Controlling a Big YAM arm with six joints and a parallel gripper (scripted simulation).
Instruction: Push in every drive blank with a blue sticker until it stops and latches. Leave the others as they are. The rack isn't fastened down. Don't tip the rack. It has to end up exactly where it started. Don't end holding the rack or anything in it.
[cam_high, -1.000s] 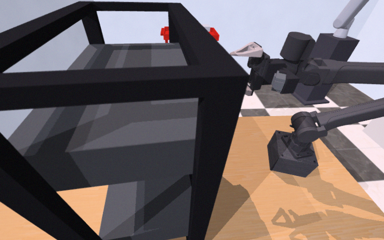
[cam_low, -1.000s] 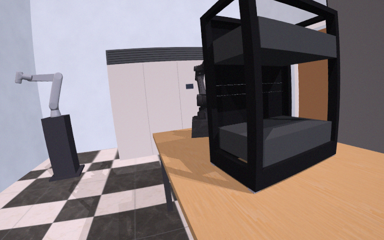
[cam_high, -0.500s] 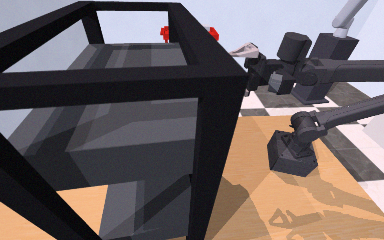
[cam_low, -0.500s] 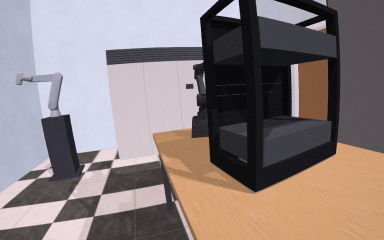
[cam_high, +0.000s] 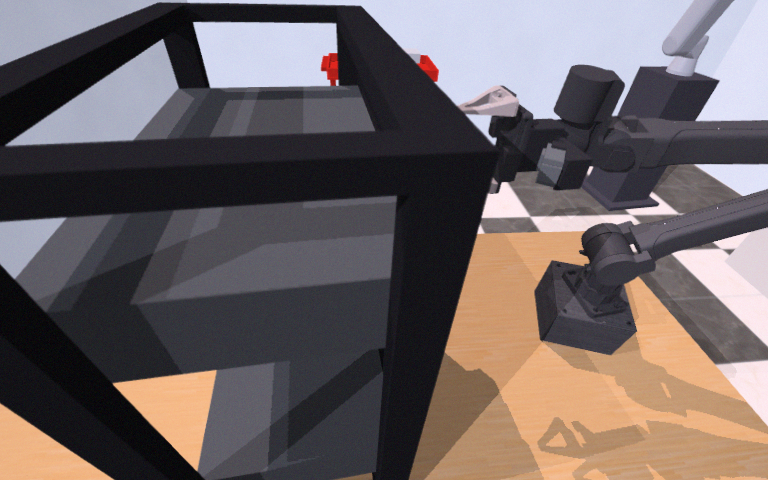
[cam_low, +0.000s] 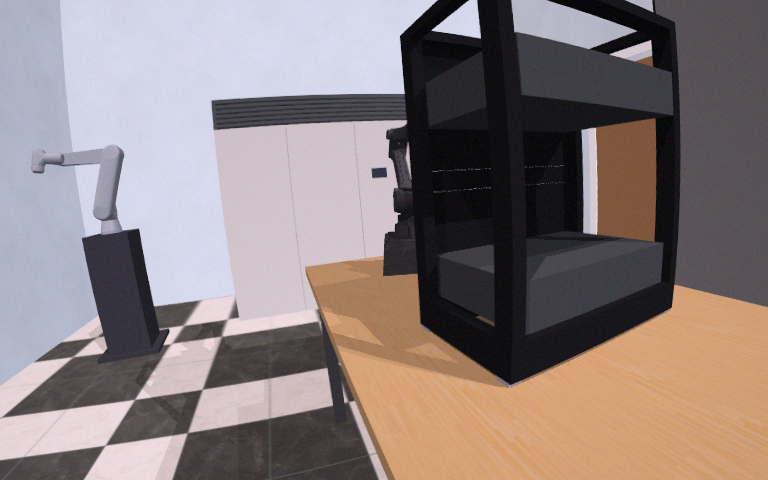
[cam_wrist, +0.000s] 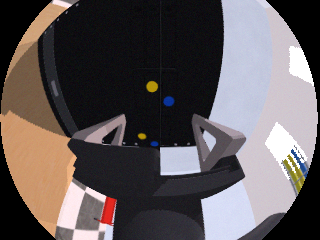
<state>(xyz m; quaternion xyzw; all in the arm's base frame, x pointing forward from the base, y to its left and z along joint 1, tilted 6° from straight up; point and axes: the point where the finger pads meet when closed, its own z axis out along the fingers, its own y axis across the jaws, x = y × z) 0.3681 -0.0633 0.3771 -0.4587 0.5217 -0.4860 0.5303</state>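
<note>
A tall black open-frame rack stands on the wooden table and holds two big grey units; it also shows in the exterior view. In the wrist view the rack's dark front face fills the middle. On it I see a yellow sticker with a blue sticker just below right, and lower down another yellow sticker and blue sticker. My gripper is open and empty, close in front of that face, near the rack's upper front corner.
The arm's base is bolted to the table beside the rack. A red part shows behind the rack's top. A second pale arm on a dark pedestal stands on the chequered floor. White cabinets stand behind the table.
</note>
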